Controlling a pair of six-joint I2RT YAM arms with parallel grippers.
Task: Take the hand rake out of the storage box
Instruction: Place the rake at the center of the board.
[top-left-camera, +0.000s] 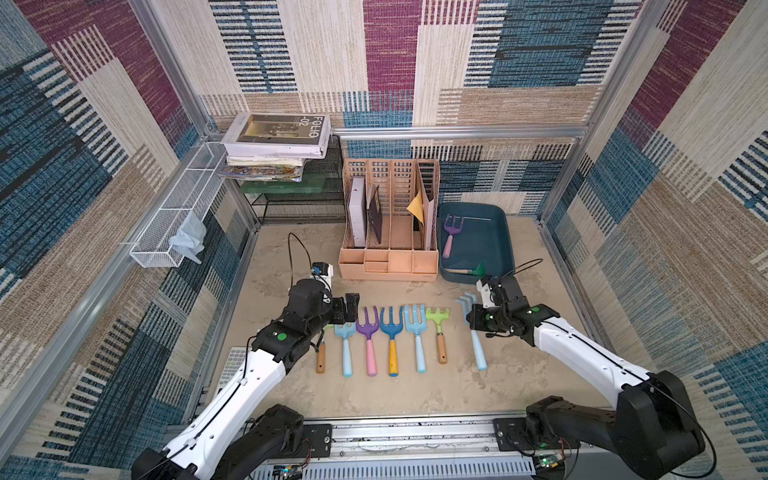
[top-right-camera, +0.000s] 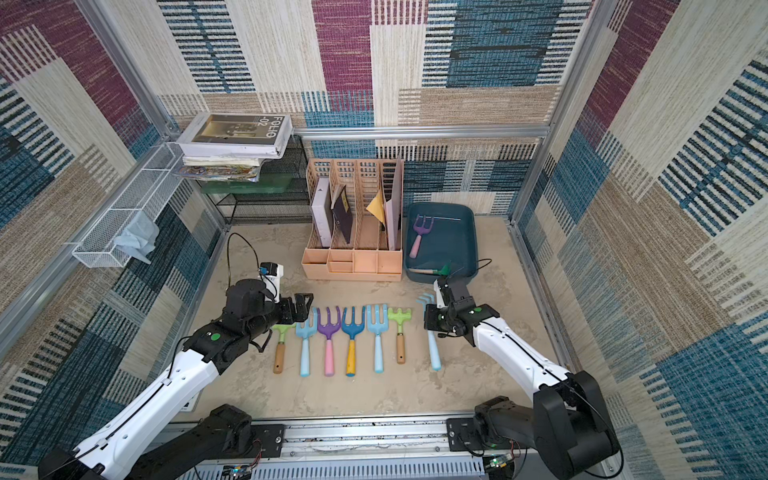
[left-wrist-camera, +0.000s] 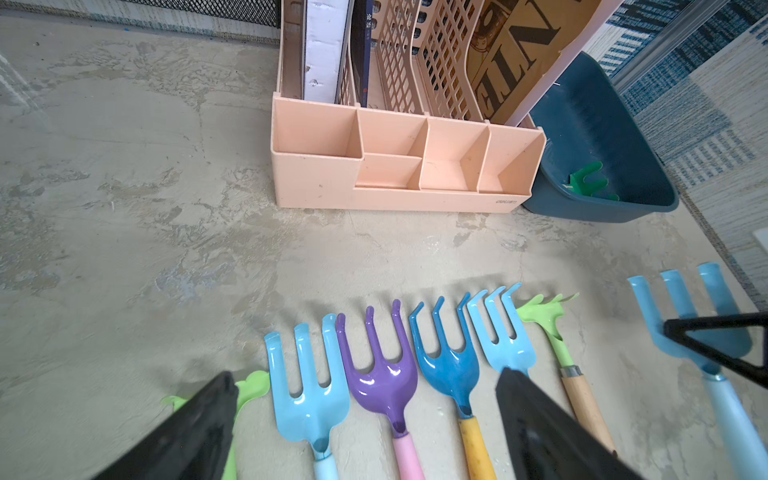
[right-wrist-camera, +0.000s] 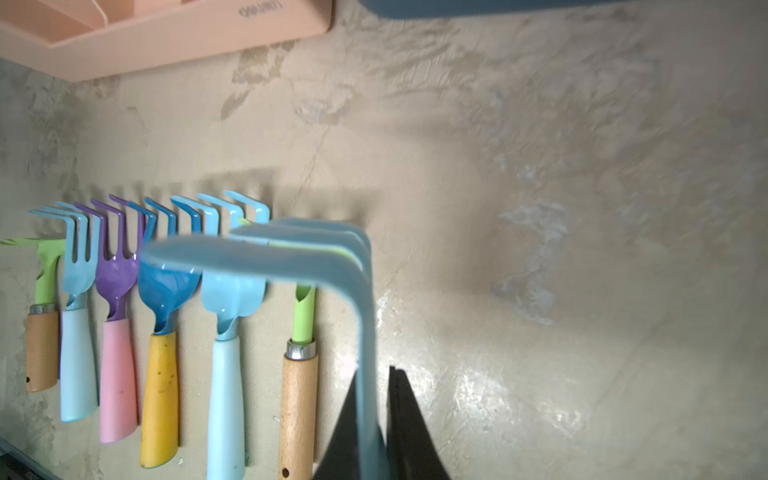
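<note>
Top views both show a row of six small plastic rakes (top-left-camera: 392, 330) lying side by side on the tabletop (top-left-camera: 415, 395), tines toward the far side. The leftmost, a lime-green rake with a wooden handle (top-right-camera: 279, 356), is partly hidden under the left arm. Beyond the row stands a peach slotted file organizer (top-left-camera: 388, 261) holding books and folders. Just right of it sits the shallow dark teal-blue plastic storage box (top-left-camera: 484, 245). Inside the box lie a purple rake with a pink handle (top-left-camera: 450, 232) on the left and a dark green rake with a wooden handle (top-left-camera: 478, 269) along the near wall. A white wire-mesh basket (top-left-camera: 174, 216) hangs on the left wall, and a stack of books (top-left-camera: 276, 137) tops a black mesh shelf (top-left-camera: 299, 208) in the far-left corner. The tabletop is mottled beige, ringed by aluminium framing and patchwork woven wall panels.

The left jaws stand wide apart over the left end of the row, gripping nothing. The right jaws are clamped on the neck of the light-blue hand rake with a pale-blue handle (top-left-camera: 478, 353). It is outside the box, nearer than it and right of the row. Whether its handle touches the tabletop I cannot tell.
</note>
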